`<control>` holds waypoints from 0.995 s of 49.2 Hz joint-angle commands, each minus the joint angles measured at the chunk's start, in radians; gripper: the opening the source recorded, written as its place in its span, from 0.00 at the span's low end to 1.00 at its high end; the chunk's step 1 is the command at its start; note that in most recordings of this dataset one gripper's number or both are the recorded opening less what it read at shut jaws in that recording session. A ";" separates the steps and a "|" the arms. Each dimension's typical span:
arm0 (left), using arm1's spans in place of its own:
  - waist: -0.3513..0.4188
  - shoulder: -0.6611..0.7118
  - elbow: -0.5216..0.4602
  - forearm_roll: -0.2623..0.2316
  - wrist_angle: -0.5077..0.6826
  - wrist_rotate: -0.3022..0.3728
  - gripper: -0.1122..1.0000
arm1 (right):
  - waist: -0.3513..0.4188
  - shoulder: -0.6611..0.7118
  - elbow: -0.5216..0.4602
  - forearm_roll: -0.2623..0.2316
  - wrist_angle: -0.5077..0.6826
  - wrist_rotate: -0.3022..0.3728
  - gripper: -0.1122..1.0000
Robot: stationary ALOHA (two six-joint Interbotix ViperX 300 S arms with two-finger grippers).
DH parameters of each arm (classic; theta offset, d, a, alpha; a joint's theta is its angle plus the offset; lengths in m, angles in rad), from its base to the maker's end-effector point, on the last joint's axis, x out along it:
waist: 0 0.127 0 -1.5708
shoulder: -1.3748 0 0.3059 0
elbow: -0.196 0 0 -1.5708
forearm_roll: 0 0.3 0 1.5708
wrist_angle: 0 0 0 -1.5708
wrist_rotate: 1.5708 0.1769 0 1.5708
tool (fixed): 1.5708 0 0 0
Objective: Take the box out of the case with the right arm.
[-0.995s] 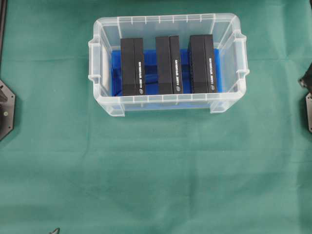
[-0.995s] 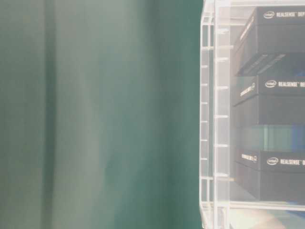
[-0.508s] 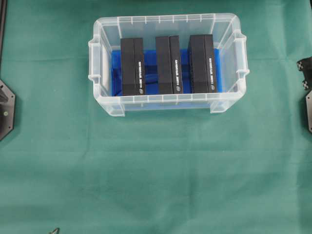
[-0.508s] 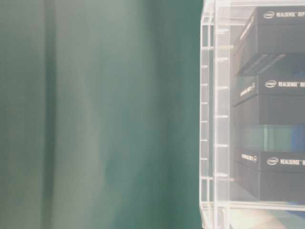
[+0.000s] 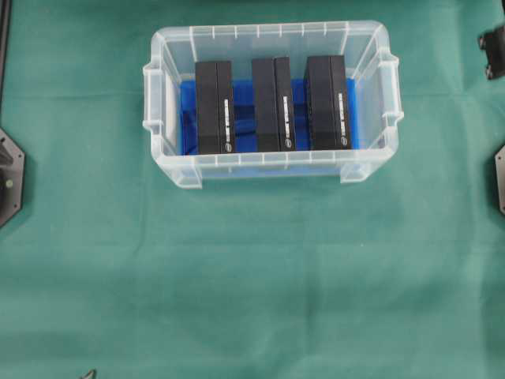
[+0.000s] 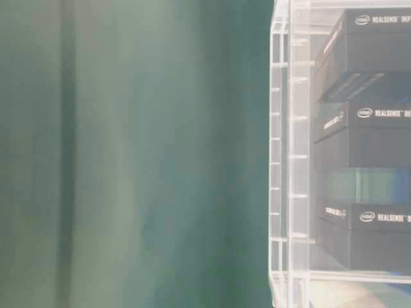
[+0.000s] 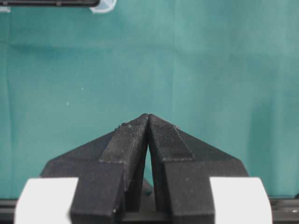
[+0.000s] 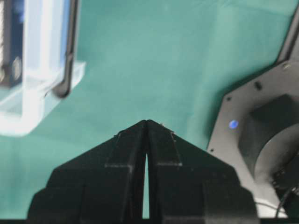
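Note:
The clear case (image 5: 272, 31) stands on the green cloth at the far middle, with a blue sheet on its bottom. Three black boxes stand on edge inside it: left (image 5: 215, 106), middle (image 5: 272, 104), right (image 5: 329, 103). The table-level view shows the case wall (image 6: 289, 154) and the boxes (image 6: 372, 58) through it. My right gripper (image 8: 147, 122) is shut and empty, over the cloth to the right of the case corner (image 8: 28, 107); overhead only its black tip (image 5: 493, 49) shows at the top right edge. My left gripper (image 7: 148, 115) is shut, empty, well short of the case.
Black arm base plates sit at the left edge (image 5: 9, 178) and right edge (image 5: 499, 178) of the overhead view. The right base (image 8: 261, 135), with a blue light, lies close on the right of my right gripper. Green cloth (image 5: 252, 276) covers the table.
The black tip of my right arm has moved along the right edge of the overhead view toward the far side. The case, boxes and left gripper have not moved.

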 commanded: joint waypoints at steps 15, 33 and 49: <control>-0.005 0.002 -0.026 0.002 -0.002 -0.002 0.10 | -0.066 0.002 -0.018 0.006 -0.006 -0.041 0.10; -0.005 0.002 -0.025 0.000 0.000 -0.002 0.10 | -0.064 0.002 -0.008 0.023 -0.043 -0.043 0.10; -0.005 0.002 -0.026 0.000 0.000 -0.002 0.10 | -0.064 -0.002 0.028 0.041 -0.083 -0.043 0.10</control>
